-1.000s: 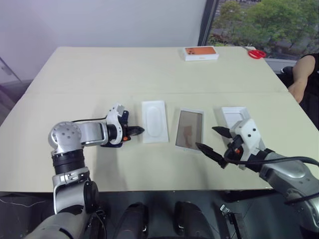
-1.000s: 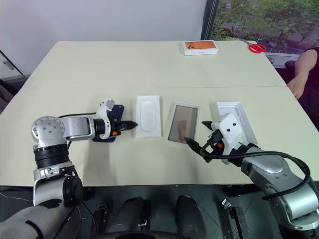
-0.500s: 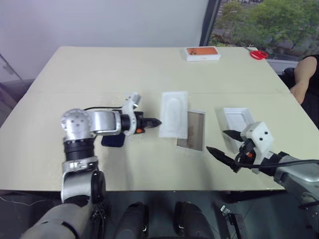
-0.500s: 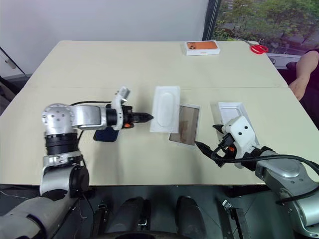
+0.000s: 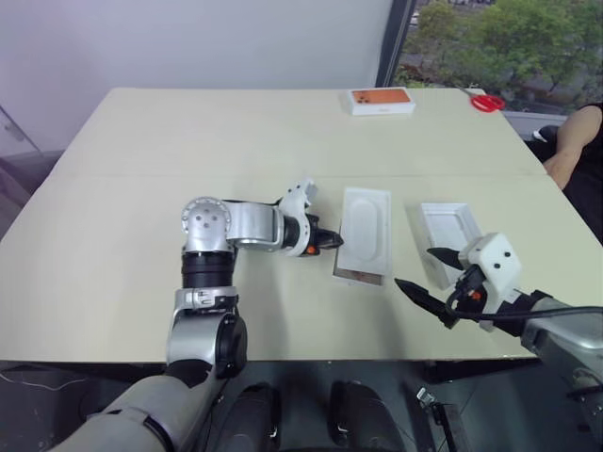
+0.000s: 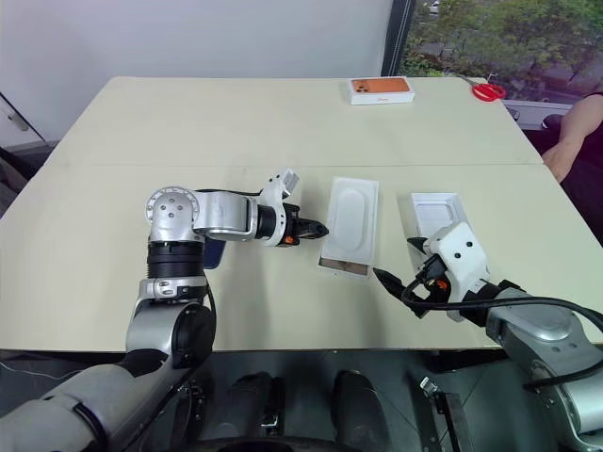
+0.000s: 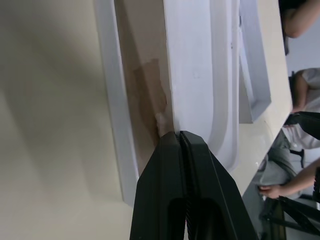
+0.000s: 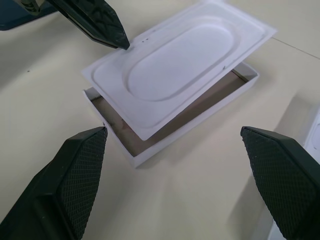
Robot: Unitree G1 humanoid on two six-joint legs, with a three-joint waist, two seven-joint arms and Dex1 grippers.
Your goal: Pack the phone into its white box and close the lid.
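Your left pincer (image 6: 318, 229) is clenched, its 2 black fingers (image 7: 182, 165) pressed together on the near-left edge of the insert (image 6: 351, 219). That flat white insert with the oval recess is held skewed over the box (image 8: 131, 141), covering most of it; the brownish inside of the box shows along its left side and near end. From the right wrist view the insert sits tilted, held up over the box by your left pincer.

Your right pincer (image 6: 403, 266) is released, jaws spread wide, empty, hovering above the counter (image 6: 188, 122) near its front edge, just right of the box and in front of the lid (image 6: 437, 213). The lid lies open side up, apart from the box, to its right.

The phone (image 6: 214, 251) lies on the counter behind your left arm; only a dark blue sliver shows.

At the far edge sit an orange-topped box (image 6: 381, 89) and red scissors (image 6: 486, 90). A person's arm (image 6: 577, 137) rests at the right edge.
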